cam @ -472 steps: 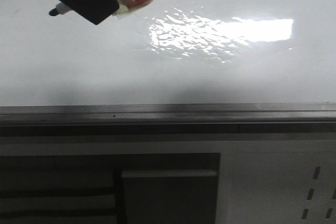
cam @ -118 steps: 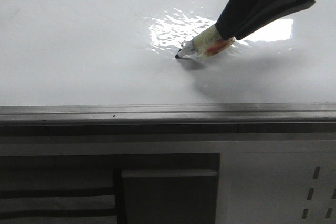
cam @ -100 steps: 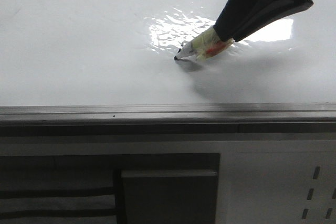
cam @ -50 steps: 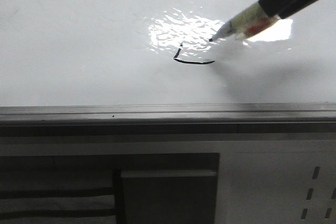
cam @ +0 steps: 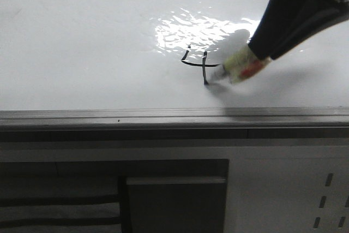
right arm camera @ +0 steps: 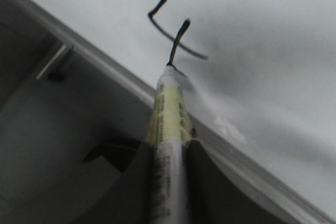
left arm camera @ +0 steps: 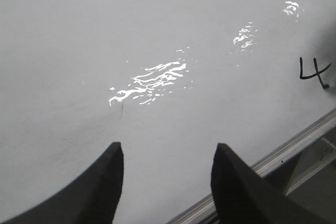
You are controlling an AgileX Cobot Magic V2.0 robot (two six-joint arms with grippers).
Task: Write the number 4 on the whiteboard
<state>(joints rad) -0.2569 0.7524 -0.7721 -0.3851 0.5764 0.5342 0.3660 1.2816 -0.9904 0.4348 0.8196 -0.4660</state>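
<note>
While the right gripper (right arm camera: 168, 182) is pinching the marker (right arm camera: 169, 124), its tip is touching the tail of the number 4 (cam: 196, 65)
The 4 is lying mid-whiteboard (cam: 82, 53), its tail pointing toward the frame edge (cam: 109, 117); the left gripper (left arm camera: 167, 182) is hanging spread, well apart

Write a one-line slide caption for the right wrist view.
Right gripper holds a yellow-taped marker, tip at the tail of a small black hand-drawn 4 on the glossy whiteboard.

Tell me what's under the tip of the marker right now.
The marker tip sits at the lower end of the number 4's long stroke on the whiteboard. Whether ink continues beneath the tip is hidden.
</note>
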